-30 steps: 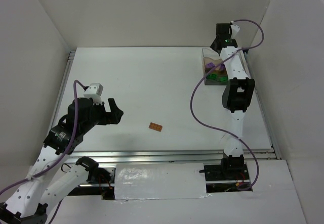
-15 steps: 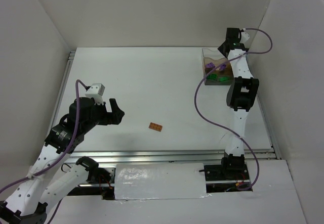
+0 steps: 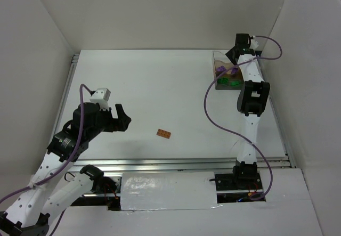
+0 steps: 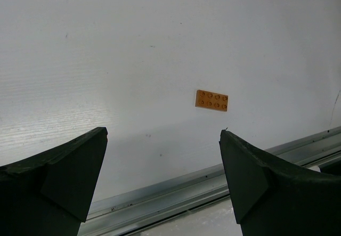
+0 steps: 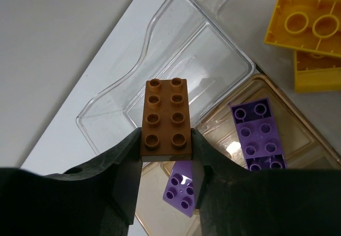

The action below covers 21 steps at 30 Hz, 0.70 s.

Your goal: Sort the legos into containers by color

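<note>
Containers [image 5: 176, 49]: clear divided box with a tan base, at the table's far right; the right arm half-hides it in the overhead view. Right gripper [image 5: 166, 143]: fingers pinching a brown lego [image 5: 165, 113] by its long sides, over a clear compartment. Left gripper [image 4: 162, 137]: fingers spread wide, holding nothing. Loose orange-brown lego [image 4: 211, 100]: lies flat mid-table; probably light, rigid and slick, best pinched across its width. Purple lego [image 5: 181, 190]: partly hidden beneath the held brick.

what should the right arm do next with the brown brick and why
Probably lower a little and open the right gripper, dropping the brown brick into the clear compartment that it seems to hang over. That compartment looks empty, while purple bricks and yellow bricks lie in the others.
</note>
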{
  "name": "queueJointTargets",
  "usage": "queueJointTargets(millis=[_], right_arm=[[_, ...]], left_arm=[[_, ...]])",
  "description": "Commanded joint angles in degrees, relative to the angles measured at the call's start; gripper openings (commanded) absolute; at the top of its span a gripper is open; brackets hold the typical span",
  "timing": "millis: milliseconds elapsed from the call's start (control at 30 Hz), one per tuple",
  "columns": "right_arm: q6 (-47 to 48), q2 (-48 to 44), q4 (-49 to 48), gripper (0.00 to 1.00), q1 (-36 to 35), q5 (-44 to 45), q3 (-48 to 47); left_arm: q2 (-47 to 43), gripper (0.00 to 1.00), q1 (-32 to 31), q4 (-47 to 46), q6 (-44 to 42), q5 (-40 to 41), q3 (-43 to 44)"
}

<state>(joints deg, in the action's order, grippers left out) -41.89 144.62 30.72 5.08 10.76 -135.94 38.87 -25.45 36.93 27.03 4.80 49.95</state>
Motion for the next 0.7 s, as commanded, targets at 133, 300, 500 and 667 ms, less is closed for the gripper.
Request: queueJointTargets(millis=[133, 300, 500, 667], right_arm=[[-2.3, 1.0, -2.8, 0.63, 0.5, -2.4, -2.5], [-2.4, 1.1, -3.4, 0.65, 0.5, -3.4, -2.8], [-2.2, -4.1, -3.7, 0.65, -0.8, -6.8, -0.8], [5.3, -16.5, -3.6, 0.76, -6.7, -1.9, 8.7]], left_arm=[[-0.6, 0.99, -0.7, -1.3, -0.7, 0.0, 1.3], [-0.7, 1.0, -1.0, -1.3, -0.6, 0.1, 1.2], [-0.2, 0.99, -1.1, -1.3, -0.4, 0.7, 1.2], [2.0, 0.99, -0.8, -2.1, -0.7, -0.6, 1.1]])
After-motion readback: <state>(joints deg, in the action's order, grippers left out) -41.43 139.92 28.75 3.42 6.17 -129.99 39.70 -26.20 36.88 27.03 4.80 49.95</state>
